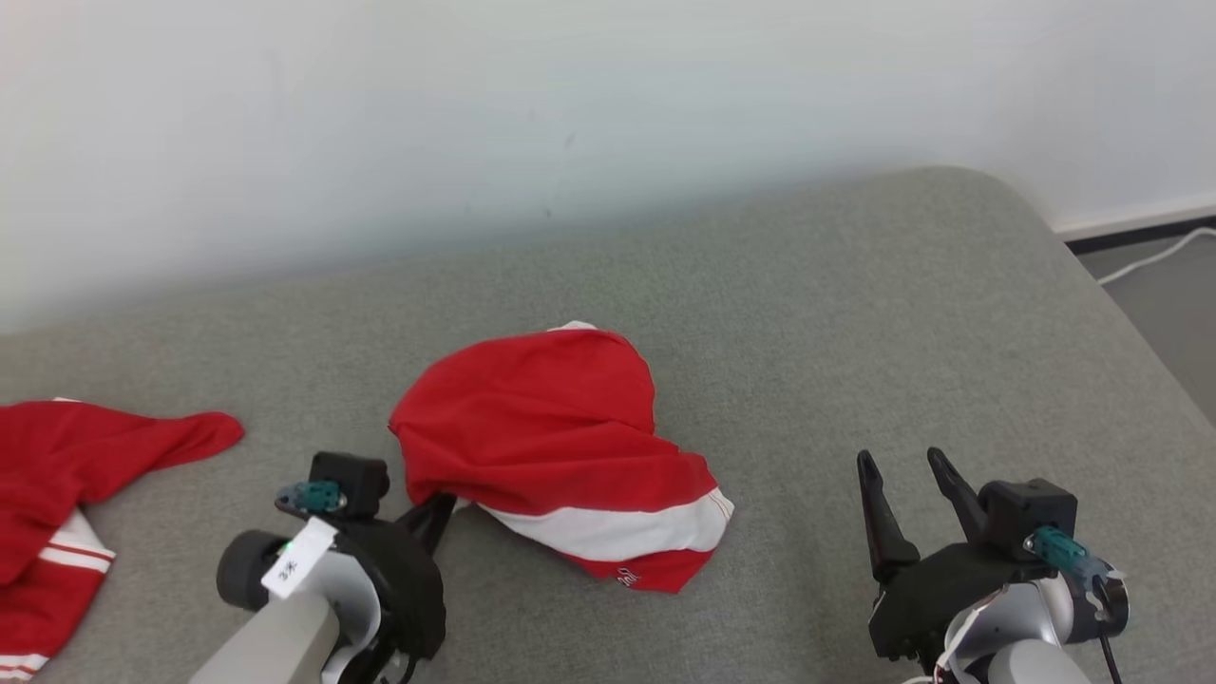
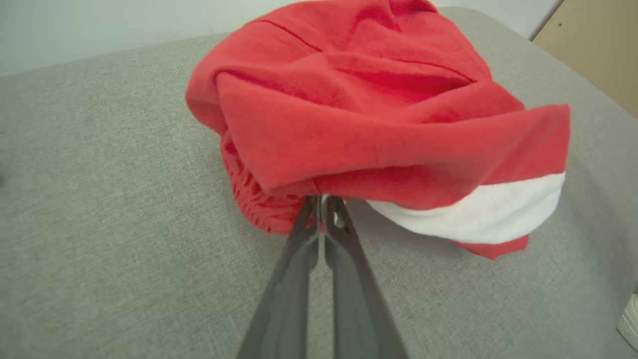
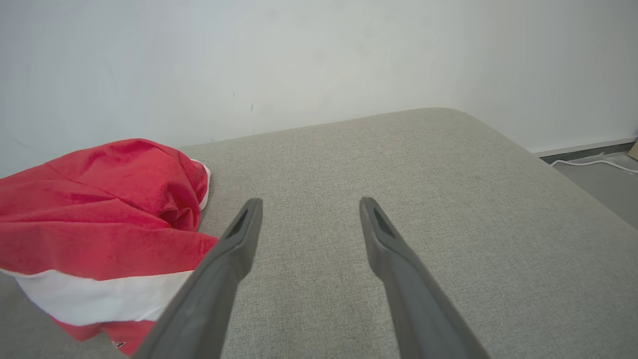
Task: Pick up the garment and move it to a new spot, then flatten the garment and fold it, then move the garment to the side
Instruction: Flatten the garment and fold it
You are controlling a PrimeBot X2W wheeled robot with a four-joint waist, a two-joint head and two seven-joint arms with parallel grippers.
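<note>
A crumpled red garment [image 1: 541, 427] with a white band lies bunched in the middle of the grey upholstered surface [image 1: 807, 313]. My left gripper [image 1: 439, 513] reaches under its near left edge. In the left wrist view the two fingers are pressed together, and the left gripper [image 2: 324, 200] pinches the lower hem of the garment [image 2: 379, 109]. My right gripper [image 1: 901, 458] hovers open at the lower right, well clear of the cloth. In the right wrist view the right gripper [image 3: 309, 204] holds nothing, and the garment [image 3: 99, 219] lies off to its left.
A second red and white garment [image 1: 66, 484] lies at the far left edge of the surface. A pale wall [image 1: 570, 114] runs behind. The surface rounds off at the right, where a white cable [image 1: 1154, 256] lies on the floor. Open grey fabric stretches to the right of the garment.
</note>
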